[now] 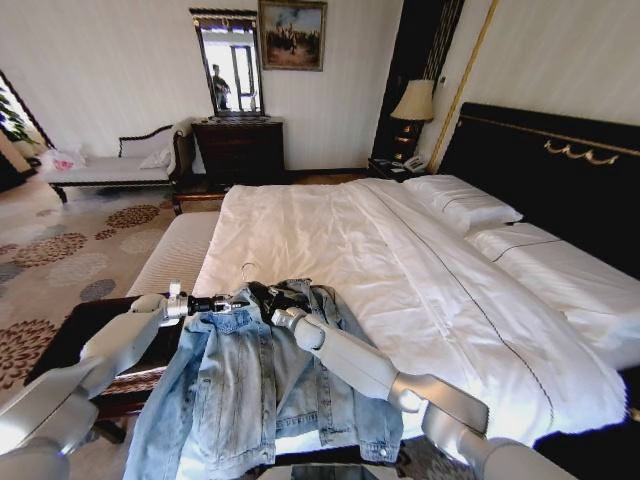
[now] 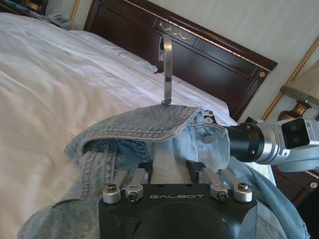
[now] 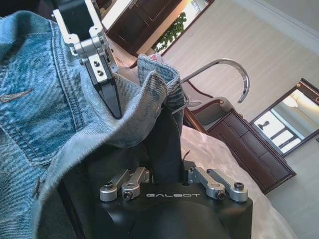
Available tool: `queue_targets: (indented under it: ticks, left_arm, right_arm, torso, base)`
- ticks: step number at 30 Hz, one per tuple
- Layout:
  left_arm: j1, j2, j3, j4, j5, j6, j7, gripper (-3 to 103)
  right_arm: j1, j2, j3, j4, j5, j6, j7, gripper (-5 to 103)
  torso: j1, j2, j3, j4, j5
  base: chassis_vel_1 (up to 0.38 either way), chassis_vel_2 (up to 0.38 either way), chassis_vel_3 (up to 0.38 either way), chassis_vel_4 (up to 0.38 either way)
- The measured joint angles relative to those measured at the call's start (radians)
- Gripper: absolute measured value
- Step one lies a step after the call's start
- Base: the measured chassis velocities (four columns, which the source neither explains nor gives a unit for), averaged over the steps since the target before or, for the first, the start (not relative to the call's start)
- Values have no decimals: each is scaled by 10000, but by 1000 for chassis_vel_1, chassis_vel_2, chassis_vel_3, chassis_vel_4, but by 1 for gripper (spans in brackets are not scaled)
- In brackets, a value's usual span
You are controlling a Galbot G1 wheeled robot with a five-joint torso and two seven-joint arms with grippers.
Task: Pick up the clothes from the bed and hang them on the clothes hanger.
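The clothes, a faded light blue denim jacket point(image 1: 240, 390), hang over the foot of the bed point(image 1: 400, 260), which has a white duvet. The clothes hanger sits inside the jacket's collar, and its metal hook point(image 1: 247, 268) sticks up above it. My left gripper point(image 1: 238, 301) is closing on the denim at the collar point(image 2: 149, 124), reaching in from the left. My right gripper point(image 1: 270, 299) is shut on the collar from the other side, right beside the left one. In the right wrist view the left gripper's fingers point(image 3: 107, 89) are still part open around a fold of denim below the hook point(image 3: 224, 69).
A dark bench point(image 1: 90, 320) stands under my left arm, beside a white padded one point(image 1: 175, 250). The black headboard point(image 1: 560, 170) and pillows are at the far right. A daybed point(image 1: 110, 170), a dresser point(image 1: 240, 150) and a lamp point(image 1: 413, 100) line the back wall. Patterned carpet lies to the left.
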Motion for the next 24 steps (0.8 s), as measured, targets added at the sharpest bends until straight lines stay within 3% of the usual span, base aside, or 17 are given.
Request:
queue_targets:
  ticks: [3, 7, 16, 24]
  left_arm:
    - [118, 149, -18, -274, -16, -194, -179, 23]
    - [168, 210, -14, -365, -111, -552, -275, 17]
    - [495, 276, -264, -585, -245, -1291, -495, 17]
    - [876, 337, -712, -922, -197, -1614, -605, 17]
  right_arm:
    - [-21, -55, 3, 106, 1, -5, 5, 27]
    - [-20, -60, 11, 151, 42, -32, 22, 27]
    - [-21, -64, -23, 275, 179, -144, 68, 28]
    - [-87, -221, -49, 551, 435, -250, 101, 28]
  torso:
    - [0, 0, 0, -1, 0]
    - [0, 0, 0, -1, 0]
    - [0, 0, 0, 0, 0]
    - [0, 0, 0, -1, 0]
  base:
    - [0, 0, 0, 0]
    - [0, 0, 0, 0]
    - [0, 0, 0, 0]
    - [0, 0, 0, 0]
